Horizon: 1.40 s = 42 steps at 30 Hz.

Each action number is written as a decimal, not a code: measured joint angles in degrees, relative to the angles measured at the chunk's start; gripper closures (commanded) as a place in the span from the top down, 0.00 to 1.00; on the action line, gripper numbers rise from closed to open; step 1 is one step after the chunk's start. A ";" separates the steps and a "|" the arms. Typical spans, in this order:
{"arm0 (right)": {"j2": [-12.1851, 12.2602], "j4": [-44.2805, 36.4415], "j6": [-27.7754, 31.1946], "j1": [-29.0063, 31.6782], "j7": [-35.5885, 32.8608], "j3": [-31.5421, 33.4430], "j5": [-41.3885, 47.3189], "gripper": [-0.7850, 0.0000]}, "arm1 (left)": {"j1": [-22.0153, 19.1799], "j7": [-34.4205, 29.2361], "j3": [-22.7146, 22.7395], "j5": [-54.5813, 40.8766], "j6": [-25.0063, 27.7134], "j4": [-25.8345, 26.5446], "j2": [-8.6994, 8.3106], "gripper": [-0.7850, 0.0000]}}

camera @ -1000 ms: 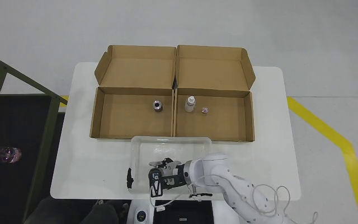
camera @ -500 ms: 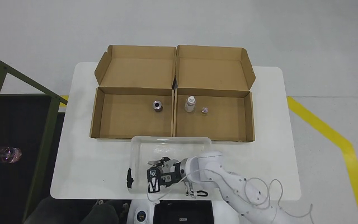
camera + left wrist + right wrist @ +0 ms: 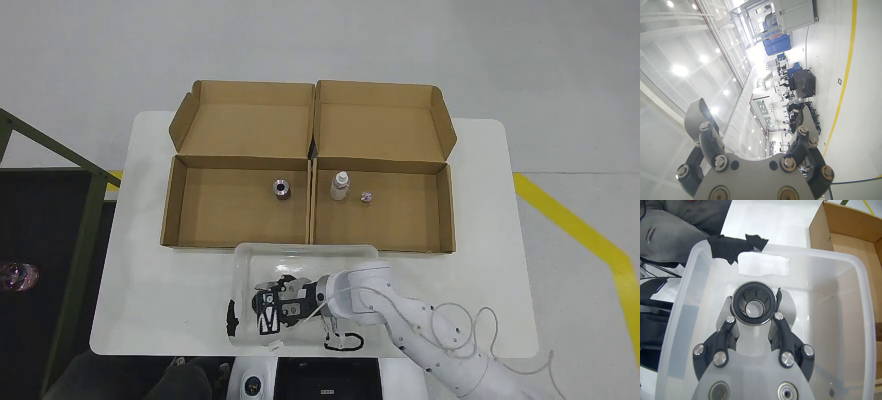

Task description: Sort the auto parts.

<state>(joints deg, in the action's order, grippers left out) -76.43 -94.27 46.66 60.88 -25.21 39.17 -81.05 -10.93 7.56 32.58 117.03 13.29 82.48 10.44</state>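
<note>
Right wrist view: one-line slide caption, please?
Right gripper shut on a linear bearing inside the clear plastic bin.

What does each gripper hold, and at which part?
The right gripper clamps a metal bearing sleeve by its outer wall; the left gripper holds nothing.

The white surface (image 3: 140, 280) stands on a light grey floor (image 3: 320, 40). On the floor to the right of it runs a yellow line (image 3: 572, 226), which bends near the edge. To the left there is a dark green frame (image 3: 60, 148) over a black area (image 3: 40, 230). The left wrist view looks into a bright hall with ceiling lights (image 3: 679, 70), a blue machine (image 3: 777, 46) and a metal-framed enclosure (image 3: 797, 15)
</note>
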 measured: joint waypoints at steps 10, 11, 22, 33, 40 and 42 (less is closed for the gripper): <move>0.61 -4.04 1.38 -0.67 0.02 2.65 2.94 0.00 | 0.00 0.00 0.00 0.00 0.00 0.00 0.00 1.00; 0.77 -4.75 1.42 -0.55 0.03 3.20 3.19 0.00 | 0.00 0.00 0.00 0.00 0.00 0.00 0.00 1.00; 1.97 -9.28 1.56 0.12 0.20 7.81 5.63 0.00 | 0.00 0.00 0.00 0.00 0.00 0.00 0.00 1.00; 2.57 -11.17 0.18 -0.83 1.14 11.13 7.71 0.00 | 0.00 0.00 0.00 0.00 0.00 0.00 0.00 1.00; 2.22 -8.40 -1.59 -4.34 1.66 11.49 8.71 0.00 | 0.00 0.00 0.00 0.00 0.00 0.00 0.00 1.00; 2.03 -6.74 -2.39 -5.67 1.75 11.49 8.93 0.00 | 0.00 0.00 0.00 0.00 0.00 0.00 0.00 1.00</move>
<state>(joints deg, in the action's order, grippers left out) -74.40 -101.01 44.27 55.20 -23.47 50.67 -72.12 -10.93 7.56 32.58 117.03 13.29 82.48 10.44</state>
